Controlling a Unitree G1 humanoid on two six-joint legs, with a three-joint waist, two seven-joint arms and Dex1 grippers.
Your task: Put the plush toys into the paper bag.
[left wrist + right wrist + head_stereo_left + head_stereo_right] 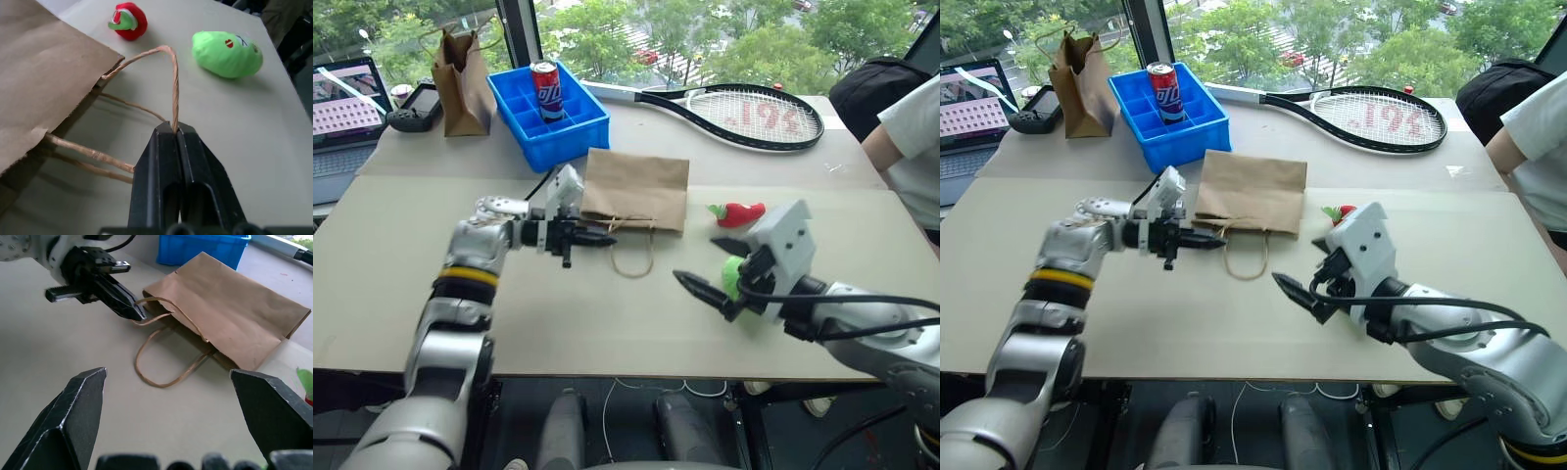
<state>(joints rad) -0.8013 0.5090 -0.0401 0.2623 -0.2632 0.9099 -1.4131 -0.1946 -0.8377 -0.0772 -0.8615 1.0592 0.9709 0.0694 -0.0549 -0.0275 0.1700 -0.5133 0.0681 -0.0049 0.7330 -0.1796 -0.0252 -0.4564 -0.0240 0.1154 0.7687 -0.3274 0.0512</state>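
Neither plush toy is in the paper bag [636, 188] yet, so by my reckoning the whole of the loading is still to be done. The bag lies flat on its side on the table [391, 274], mouth toward me, with its two looped cord handles spilling out onto the tabletop in front of it.

What I do have is a start on opening it. My left gripper [176, 134] is pinched fully closed on the upper cord handle [172, 78], the cord running straight up out from between my fingertips and arching back to the bag's rim. The lower handle [634, 262] lies loose on the table. The mouth looks only barely parted; I judge it needs lifting by this handle before anything can go in.

My right gripper [168, 413] is spread wide and holds nothing. It hovers above the table on my right, pointing toward the bag, with the green blob toy [733, 275] just beside or behind its fingers and partly hidden by them. I cannot tell whether a finger touches it.

In the left wrist view both toys sit on bare table, apart from each other and outside the bag: the green blob [227, 53] lying with its face up, and the red chili pepper [129, 20] with its green stem, nearer the bag's side edge.

Remaining, as I see it: raise the mouth, grasp the green blob, drop it in, then the chili.
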